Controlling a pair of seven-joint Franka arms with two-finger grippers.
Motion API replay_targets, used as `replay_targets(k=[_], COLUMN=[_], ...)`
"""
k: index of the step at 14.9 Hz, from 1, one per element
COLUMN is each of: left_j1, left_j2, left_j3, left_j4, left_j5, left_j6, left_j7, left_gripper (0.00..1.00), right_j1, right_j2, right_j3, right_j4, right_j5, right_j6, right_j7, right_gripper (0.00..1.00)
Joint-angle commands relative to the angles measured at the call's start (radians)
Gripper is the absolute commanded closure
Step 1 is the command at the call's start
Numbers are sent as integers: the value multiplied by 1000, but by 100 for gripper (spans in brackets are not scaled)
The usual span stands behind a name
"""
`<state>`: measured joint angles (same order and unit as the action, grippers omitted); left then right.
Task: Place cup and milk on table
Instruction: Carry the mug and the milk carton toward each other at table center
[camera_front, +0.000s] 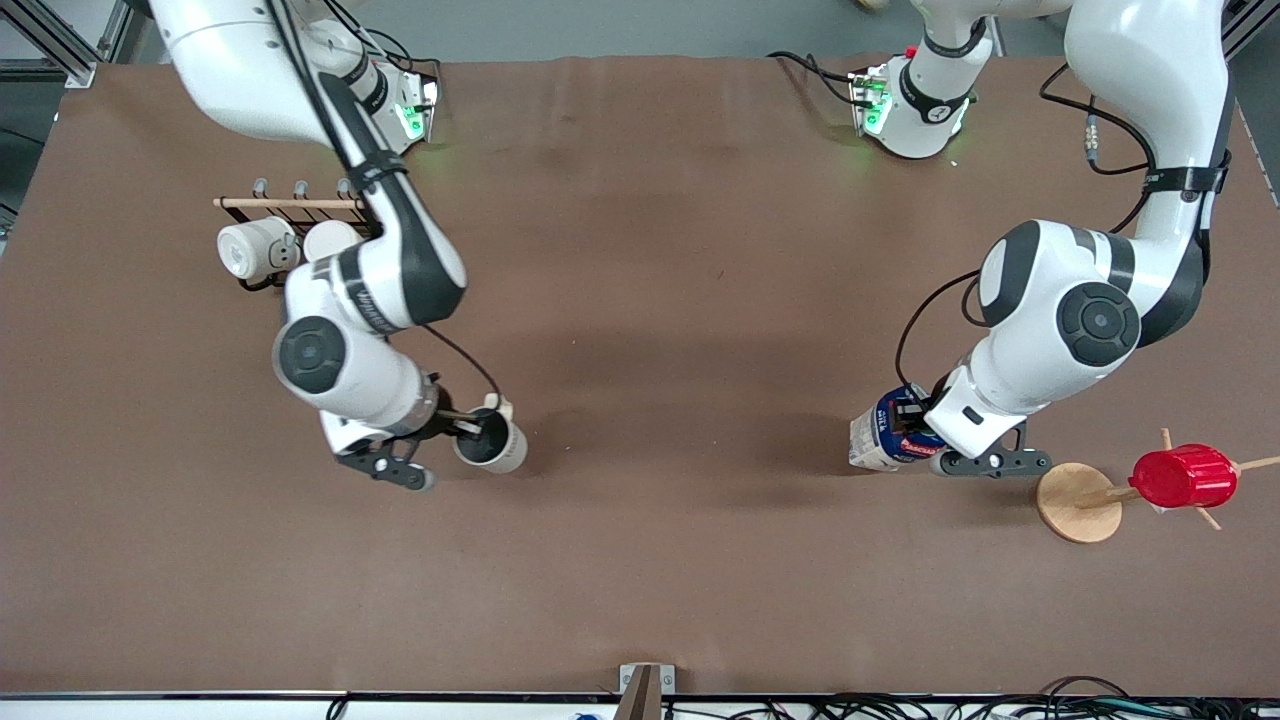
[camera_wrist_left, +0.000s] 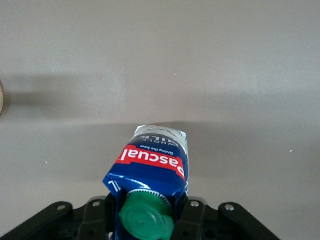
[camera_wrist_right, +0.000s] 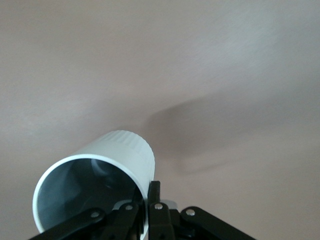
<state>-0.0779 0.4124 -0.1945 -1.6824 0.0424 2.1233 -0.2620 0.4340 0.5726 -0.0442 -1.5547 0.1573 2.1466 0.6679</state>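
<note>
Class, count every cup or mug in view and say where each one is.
4: two white mugs on the rack; white cup in the right gripper; red cup on the wooden stand.

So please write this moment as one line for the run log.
left gripper: shut on milk | right gripper: shut on cup | both over table

You have the cup (camera_front: 490, 442) toward the table's (camera_front: 660, 300) right-arm end, the milk (camera_front: 885, 432) toward its left-arm end, well apart.

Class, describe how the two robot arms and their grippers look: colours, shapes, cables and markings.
Both arms have glossy white rounded shells with dark grey joint bands and round caps. Black cables loop along them, and green lights glow at the bases. The left gripper and right gripper are black two-finger units.
</note>
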Motion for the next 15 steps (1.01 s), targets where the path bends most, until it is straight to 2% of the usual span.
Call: replay_targets(k=[1,7,15], left_j1=[-28,-129,-322], left_j2=[-35,-18,104], left_j3=[-5,-11,-9], left_j4=[20,61,170], left_j5=[4,2,10], left_j6=[-29,-31,-26], left_j7=[-69,-219,-548], left_gripper=[99,99,99], right_j1=[63,195,255], right_j2=[36,102,133], right_j3=[-11,-11,-11], right_j4=[18,16,12], right_j5=[25,22,24], right_j6=[33,143,167], right_j7=[99,281,292], right_gripper=[100,100,100])
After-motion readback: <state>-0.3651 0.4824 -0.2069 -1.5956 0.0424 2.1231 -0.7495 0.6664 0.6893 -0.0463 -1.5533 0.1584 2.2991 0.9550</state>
